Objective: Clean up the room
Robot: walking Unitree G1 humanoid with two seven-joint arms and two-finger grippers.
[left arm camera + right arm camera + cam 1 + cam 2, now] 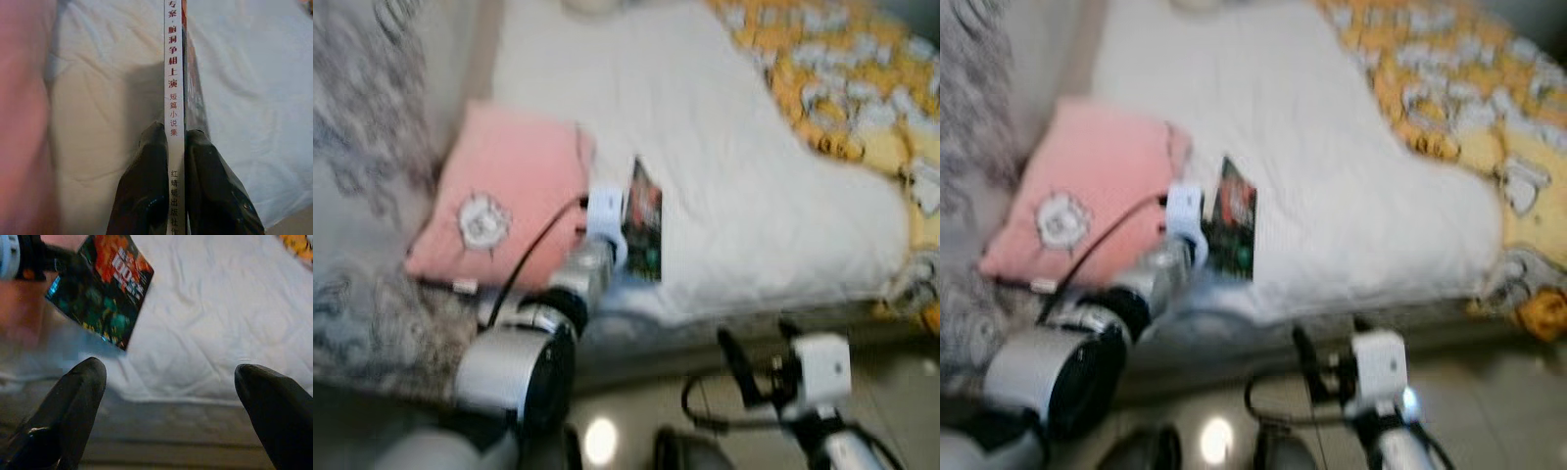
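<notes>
Left gripper (177, 147) pinches a book (174, 83) with Chinese spine writing over the bed's (754, 196) front edge; right gripper (171, 377) gapes wide, holding nothing.

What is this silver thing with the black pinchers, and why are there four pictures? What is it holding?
It is a walking robot tidying a bedroom. Two pictures come from cameras in its head, looking down at a bed. The other two come from little cameras on its wrists, looking along the black fingers.

The left tool is pinching a book by its thin edge, holding it upright above the white quilt. In the left wrist picture you see the book's white spine between the two fingers. The right wrist picture shows its colourful cover from the side.

The right tool is a little higher up, near the foot of the bed, with its fingers spread wide and nothing in them.

On the bed there is also a pink pillow and a yellow patterned blanket. The head pictures are blurry.
</notes>
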